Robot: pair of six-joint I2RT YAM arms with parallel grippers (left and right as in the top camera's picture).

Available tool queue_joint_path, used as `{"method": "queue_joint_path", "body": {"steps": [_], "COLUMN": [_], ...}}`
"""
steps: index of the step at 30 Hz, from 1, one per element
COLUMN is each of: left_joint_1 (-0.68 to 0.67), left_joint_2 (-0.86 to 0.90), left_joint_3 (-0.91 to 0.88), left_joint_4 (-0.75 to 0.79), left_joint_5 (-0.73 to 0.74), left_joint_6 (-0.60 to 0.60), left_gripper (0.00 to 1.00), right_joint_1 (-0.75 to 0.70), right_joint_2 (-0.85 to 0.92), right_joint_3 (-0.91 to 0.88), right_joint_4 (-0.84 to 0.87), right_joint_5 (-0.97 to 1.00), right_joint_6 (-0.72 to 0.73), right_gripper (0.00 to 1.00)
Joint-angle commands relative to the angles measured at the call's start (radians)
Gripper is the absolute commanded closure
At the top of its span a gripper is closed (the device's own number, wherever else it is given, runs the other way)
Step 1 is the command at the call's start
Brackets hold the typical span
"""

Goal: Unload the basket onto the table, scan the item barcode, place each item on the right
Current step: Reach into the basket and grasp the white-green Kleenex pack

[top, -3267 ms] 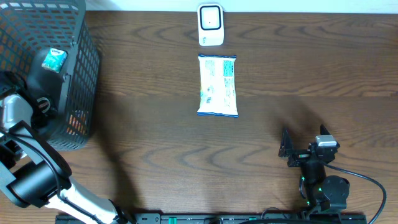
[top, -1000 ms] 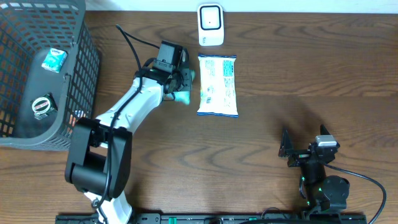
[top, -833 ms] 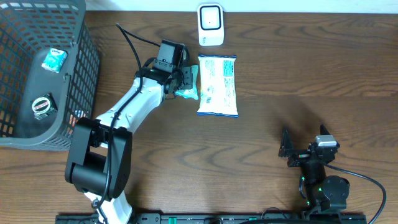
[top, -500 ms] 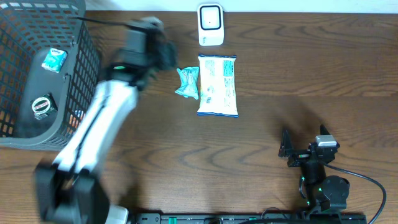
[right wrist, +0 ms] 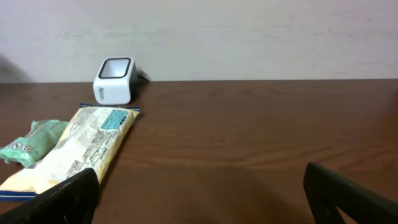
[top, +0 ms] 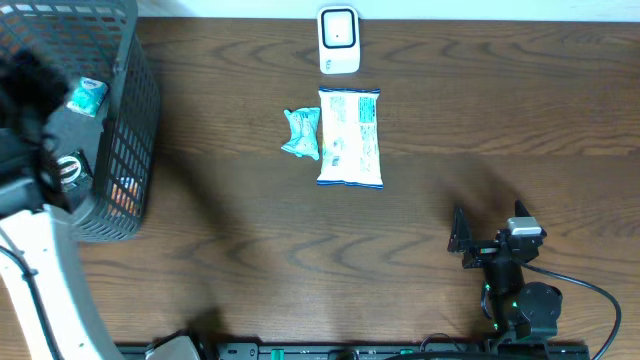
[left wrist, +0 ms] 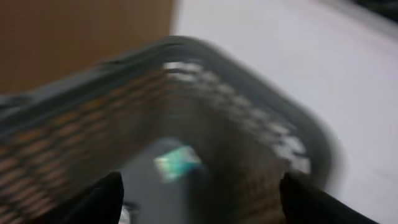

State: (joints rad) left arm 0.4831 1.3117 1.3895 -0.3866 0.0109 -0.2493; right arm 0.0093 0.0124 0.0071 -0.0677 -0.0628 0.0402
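Note:
A small teal packet (top: 300,133) lies on the table against the left edge of a long white-and-yellow packet (top: 350,138). Just behind them stands the white scanner (top: 339,40). My left gripper (left wrist: 199,200) is open with nothing between its fingers; its view is blurred and looks down into the grey basket (left wrist: 249,118) at a teal packet (left wrist: 177,162). My right gripper (right wrist: 202,205) rests open near the front right, facing the scanner (right wrist: 114,79), the long packet (right wrist: 81,149) and the teal packet (right wrist: 28,146).
The mesh basket (top: 135,120) fills the far left corner and holds another teal packet (top: 87,95) and a round item (top: 65,170). My left arm (top: 30,250) is a blur over the basket's near side. The right arm's base and cable (top: 560,290) sit at the front right.
My left gripper opened and let go of the teal packet beside the long packet. It then swung fast to the left, over the basket. The right arm has not moved.

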Motion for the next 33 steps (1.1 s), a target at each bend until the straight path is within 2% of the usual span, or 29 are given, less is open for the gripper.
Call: {"method": "queue_joint_path", "body": {"steps": [1, 5, 10, 12, 14, 22, 28, 33], "left_joint_1": [0.091, 0.137, 0.123, 0.121, 0.121, 0.115, 0.115, 0.111], "left_joint_2": [0.014, 0.073, 0.278, 0.369, 0.452, 0.568, 0.667, 0.768], "left_joint_3": [0.005, 0.116, 0.472, 0.604, 0.685, 0.688, 0.687, 0.687], "left_joint_4": [0.000, -0.062, -0.370, -0.483, -0.551, -0.540, -0.467, -0.452], "left_joint_5": [0.087, 0.142, 0.143, 0.143, 0.164, 0.274, 0.274, 0.266], "left_joint_6": [0.109, 0.191, 0.353, 0.373, 0.372, 0.369, 0.195, 0.164], "left_gripper": [0.13, 0.12, 0.08, 0.02, 0.02, 0.02, 0.02, 0.02], "right_joint_1": [-0.016, -0.016, -0.016, -0.016, -0.016, -0.016, -0.016, -0.016], "right_joint_2": [-0.006, -0.006, -0.006, -0.006, -0.006, -0.006, -0.006, -0.006], "right_joint_3": [-0.001, -0.001, -0.001, -0.001, -0.001, -0.001, -0.001, -0.001], "right_joint_4": [-0.004, -0.004, -0.004, -0.004, -0.004, -0.004, -0.004, -0.004], "right_joint_5": [0.004, 0.004, 0.004, 0.004, 0.004, 0.004, 0.004, 0.004], "right_joint_6": [0.004, 0.003, 0.004, 0.004, 0.003, 0.004, 0.003, 0.003], "right_gripper": [0.01, 0.01, 0.01, 0.01, 0.01, 0.01, 0.01, 0.01]}}
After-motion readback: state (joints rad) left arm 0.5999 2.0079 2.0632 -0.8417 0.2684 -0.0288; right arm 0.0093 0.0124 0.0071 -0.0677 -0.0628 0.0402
